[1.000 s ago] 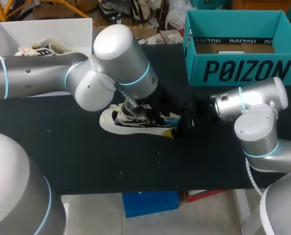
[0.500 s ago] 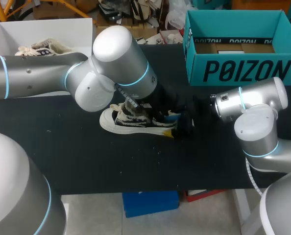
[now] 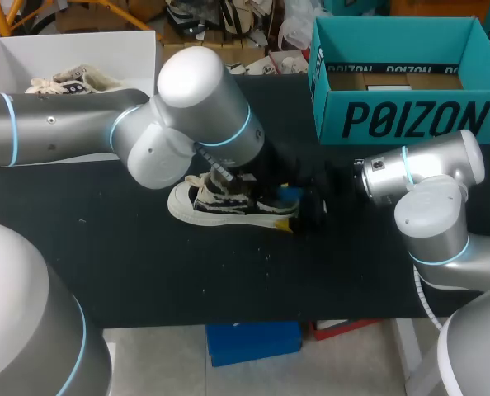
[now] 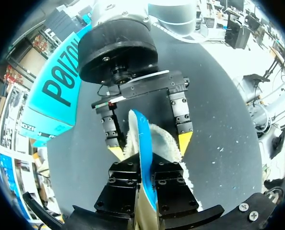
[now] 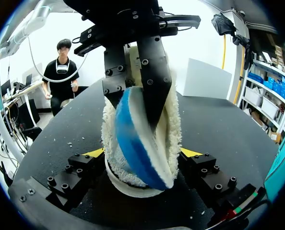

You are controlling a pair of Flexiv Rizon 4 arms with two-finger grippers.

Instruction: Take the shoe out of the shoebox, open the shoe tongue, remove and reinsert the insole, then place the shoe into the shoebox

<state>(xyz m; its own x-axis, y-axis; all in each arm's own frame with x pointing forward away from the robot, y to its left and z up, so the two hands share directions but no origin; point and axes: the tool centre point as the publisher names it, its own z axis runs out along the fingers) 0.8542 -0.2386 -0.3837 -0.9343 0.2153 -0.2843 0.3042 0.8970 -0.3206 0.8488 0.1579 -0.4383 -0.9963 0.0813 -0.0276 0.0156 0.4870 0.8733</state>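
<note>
Table (image 3: 146, 264), left end effector (image 4: 145, 168) pinching insole (image 4: 141, 136), right end effector (image 5: 142, 154) clasping shoe (image 5: 172, 125)

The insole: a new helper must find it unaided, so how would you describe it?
On the black table, a cream-soled sneaker lies near the middle. Standing up out of its fleecy opening, pinched in the left gripper, is the insole: the only bright blue, cream-edged sheet there.

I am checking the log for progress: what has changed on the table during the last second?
Almost nothing. The shoe stayed where it was. The left gripper closed on the insole. The left arm and insole moved slightly; the right arm, teal shoebox and white box stayed as they were.
</note>
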